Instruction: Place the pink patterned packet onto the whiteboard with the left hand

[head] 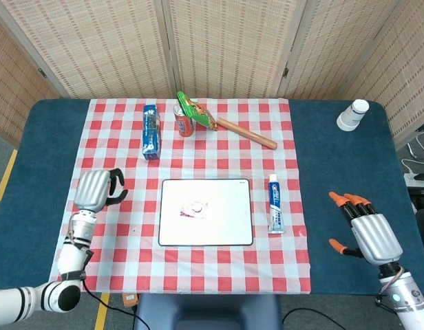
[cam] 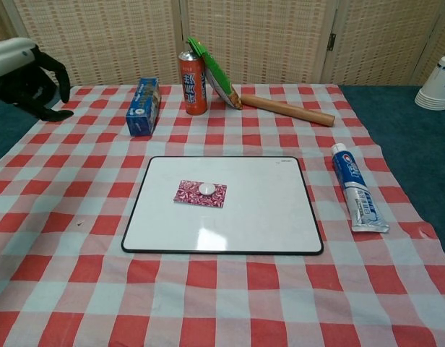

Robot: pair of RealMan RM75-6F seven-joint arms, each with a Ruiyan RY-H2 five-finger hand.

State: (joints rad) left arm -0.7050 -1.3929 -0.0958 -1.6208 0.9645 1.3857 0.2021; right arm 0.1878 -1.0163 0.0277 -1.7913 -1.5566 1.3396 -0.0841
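Note:
The pink patterned packet (head: 195, 208) (cam: 200, 193) lies flat on the whiteboard (head: 226, 227) (cam: 266, 217), left of the board's middle, with a small white round object on top of it. My left hand (head: 96, 190) (cam: 27, 69) hovers well to the left of the board, over the checked cloth, empty, its dark fingers curled partway and apart. Out over the blue table at the right edge, my right hand (head: 365, 232) is empty with its orange-tipped fingers spread; the chest view does not show it.
A toothpaste tube (head: 274, 203) (cam: 356, 189) lies just right of the board. At the back stand a blue box (head: 151, 132), an orange can (head: 183, 121), a green packet (head: 195, 111) and a wooden rolling pin (head: 245, 133). White cups (head: 352, 115) sit far right.

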